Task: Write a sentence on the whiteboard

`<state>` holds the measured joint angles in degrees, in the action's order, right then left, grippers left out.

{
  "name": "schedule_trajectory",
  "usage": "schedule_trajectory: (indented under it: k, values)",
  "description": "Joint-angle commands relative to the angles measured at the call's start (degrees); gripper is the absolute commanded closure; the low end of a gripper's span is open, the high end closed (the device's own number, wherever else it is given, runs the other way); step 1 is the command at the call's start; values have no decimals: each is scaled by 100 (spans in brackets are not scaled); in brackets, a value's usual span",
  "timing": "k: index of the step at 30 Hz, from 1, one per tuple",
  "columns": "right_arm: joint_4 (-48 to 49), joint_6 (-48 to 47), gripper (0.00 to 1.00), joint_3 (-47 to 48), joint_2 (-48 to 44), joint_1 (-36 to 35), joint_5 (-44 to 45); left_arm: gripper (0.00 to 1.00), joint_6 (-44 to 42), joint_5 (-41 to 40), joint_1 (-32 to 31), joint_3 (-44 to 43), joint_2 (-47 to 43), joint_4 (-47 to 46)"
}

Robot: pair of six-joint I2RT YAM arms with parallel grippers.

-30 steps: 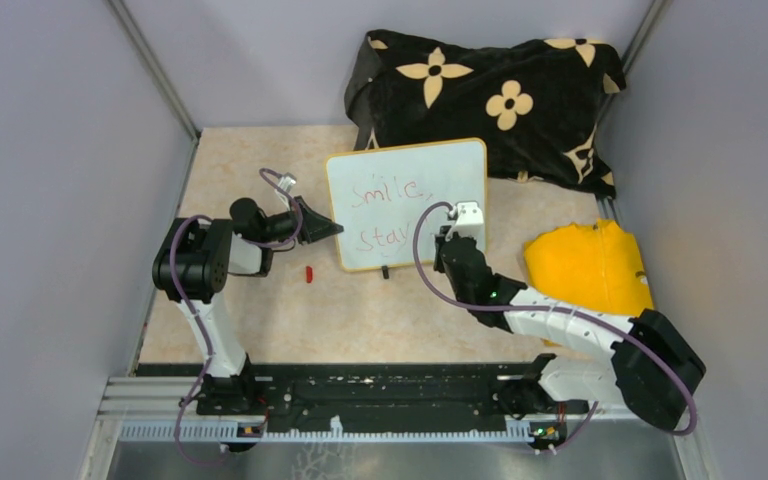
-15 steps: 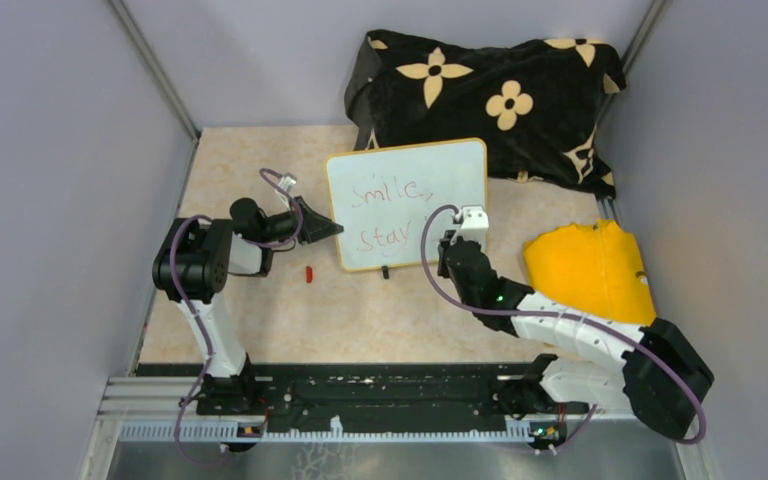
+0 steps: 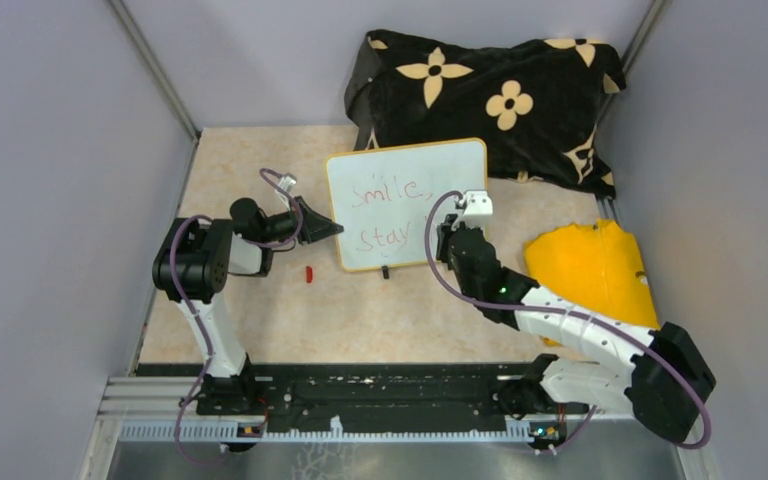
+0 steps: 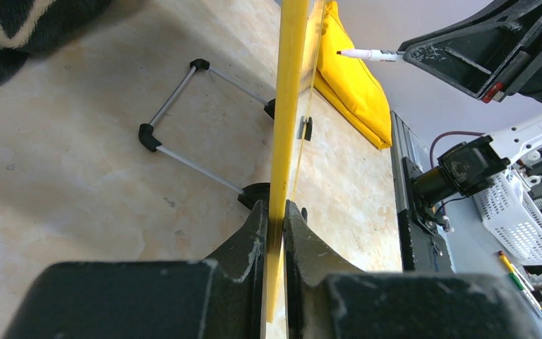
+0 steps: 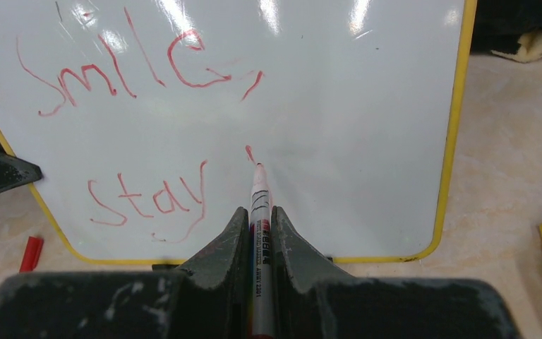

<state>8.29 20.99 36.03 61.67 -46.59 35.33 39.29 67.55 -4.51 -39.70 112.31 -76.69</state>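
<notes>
Whiteboard [image 3: 447, 168] upright mid-table, in front of flowered cloth [image 3: 520, 60]. Left gripper [image 4: 276, 212] pinches its left edge. Right gripper [image 5: 257, 219] pinches marker [image 5: 259, 191], tip at board right of "stay". Red writing [image 5: 157, 200]: 2 lines, "Smile, stay".

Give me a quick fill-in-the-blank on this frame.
1. The right hand grips a ____.
2. The lettering on the whiteboard is ____ in colour.
3. Its lower line reads ____.
Missing: marker; red; stay.
</notes>
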Motion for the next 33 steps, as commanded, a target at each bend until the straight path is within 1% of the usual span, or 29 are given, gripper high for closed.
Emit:
schedule_trajectory:
  k: [1, 26, 33]
  values:
    - [225, -78, 100, 268, 118, 49, 42, 96, -85, -31, -94, -28, 100, 382]
    - [365, -17, 100, 140, 483, 221, -57, 96, -98, -22, -92, -40, 115, 435]
    - [344, 74, 100, 163, 623, 222, -254, 95, -102, -30, -95, -41, 115, 435]
